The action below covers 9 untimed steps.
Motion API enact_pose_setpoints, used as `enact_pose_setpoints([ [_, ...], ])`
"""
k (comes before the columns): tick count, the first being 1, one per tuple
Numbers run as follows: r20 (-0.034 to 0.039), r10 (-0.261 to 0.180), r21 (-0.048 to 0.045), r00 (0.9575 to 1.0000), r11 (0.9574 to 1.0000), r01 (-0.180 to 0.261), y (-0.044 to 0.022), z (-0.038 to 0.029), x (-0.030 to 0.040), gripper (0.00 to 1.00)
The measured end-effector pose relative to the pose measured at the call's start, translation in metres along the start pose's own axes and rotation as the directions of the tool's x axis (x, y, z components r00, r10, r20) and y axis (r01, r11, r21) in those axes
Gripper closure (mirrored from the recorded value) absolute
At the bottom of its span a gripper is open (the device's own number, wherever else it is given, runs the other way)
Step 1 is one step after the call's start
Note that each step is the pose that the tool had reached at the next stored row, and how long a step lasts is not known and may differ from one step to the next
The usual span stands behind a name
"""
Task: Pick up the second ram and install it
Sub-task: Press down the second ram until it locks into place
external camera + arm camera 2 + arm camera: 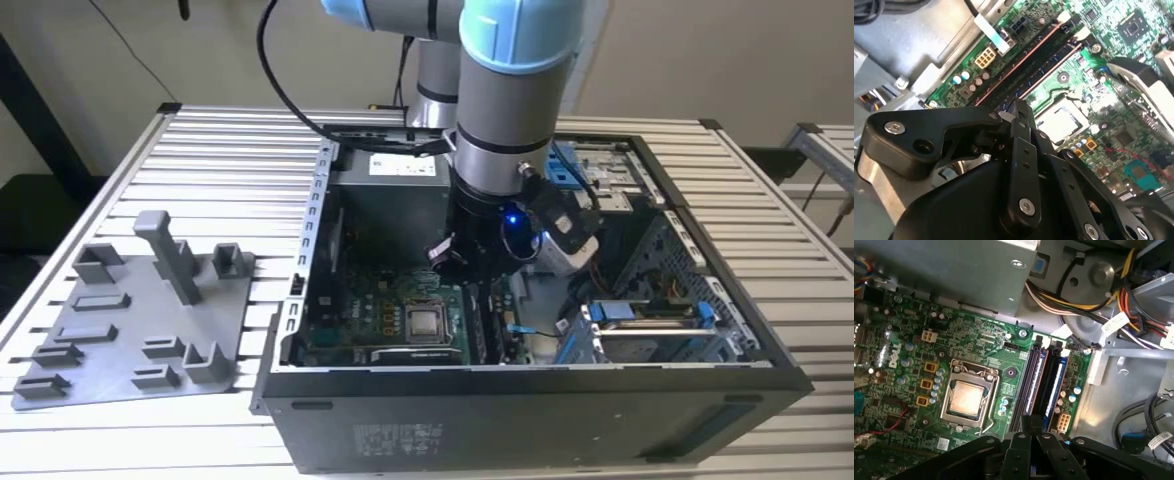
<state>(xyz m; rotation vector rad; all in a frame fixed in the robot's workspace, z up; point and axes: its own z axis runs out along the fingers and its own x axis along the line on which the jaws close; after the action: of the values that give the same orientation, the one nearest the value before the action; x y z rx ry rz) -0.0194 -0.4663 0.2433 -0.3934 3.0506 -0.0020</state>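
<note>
My gripper point(461, 278) is down inside the open computer case point(747, 340), over the green motherboard point(380, 322). In both wrist views its black fingers are shut together with nothing between them point(1020, 106) point(1030, 421). The tips hover over the middle of the row of memory slots. A thin bluish ram stick point(1039, 382) stands seated in the slot in line with the fingertips, and another stick point(1057, 384) sits in a slot beside it. The same long slots point(1026, 56) run away from the fingertips both ways. Whether the tips touch the ram cannot be told.
The filled processor socket point(966, 399) lies beside the slots. A grey power-supply box point(954, 270) and a bundle of cables point(1094, 305) border the board. Drive bays with blue latches point(641, 315) fill the case's right side. A grey parts fixture point(134, 320) lies outside on the slatted table.
</note>
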Motion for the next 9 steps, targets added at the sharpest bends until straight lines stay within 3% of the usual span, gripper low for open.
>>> enact_pose_setpoints([
  [5,0.0012,-0.075,-0.0050,0.9972,0.9971,0.075,-0.0002,0.0009,-0.0009,0.89],
  [9,0.0049,-0.148,-0.0085,0.9890,0.9890,0.148,-0.0003,0.0018,-0.0010,0.89],
])
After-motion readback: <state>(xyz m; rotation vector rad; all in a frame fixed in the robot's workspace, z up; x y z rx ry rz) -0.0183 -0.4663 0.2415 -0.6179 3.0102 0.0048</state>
